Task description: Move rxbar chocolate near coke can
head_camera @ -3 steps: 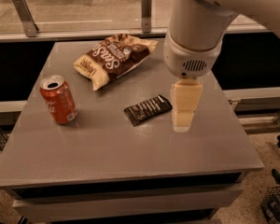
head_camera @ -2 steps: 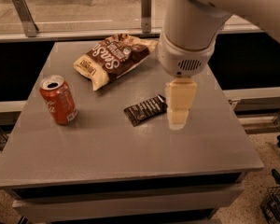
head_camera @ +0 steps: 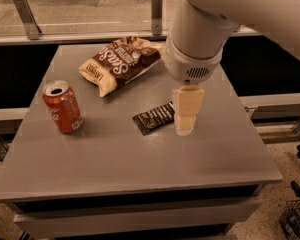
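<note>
The rxbar chocolate [head_camera: 153, 119], a flat black wrapper with white lettering, lies on the grey table [head_camera: 140, 164] near its middle. The coke can [head_camera: 63, 106], red-orange with a silver top, stands upright at the table's left side, well apart from the bar. My gripper [head_camera: 185, 126] hangs from the large white arm with its cream fingers pointing down, just at the bar's right end and covering that end.
A brown-and-cream chip bag [head_camera: 119, 61] lies at the back of the table behind the bar. A metal rail with posts [head_camera: 156, 9] runs behind the table. The table's right edge is close to my gripper.
My arm and gripper have moved left toward the bar's right end and a little lower. The bar, the can and the bag have not moved.
</note>
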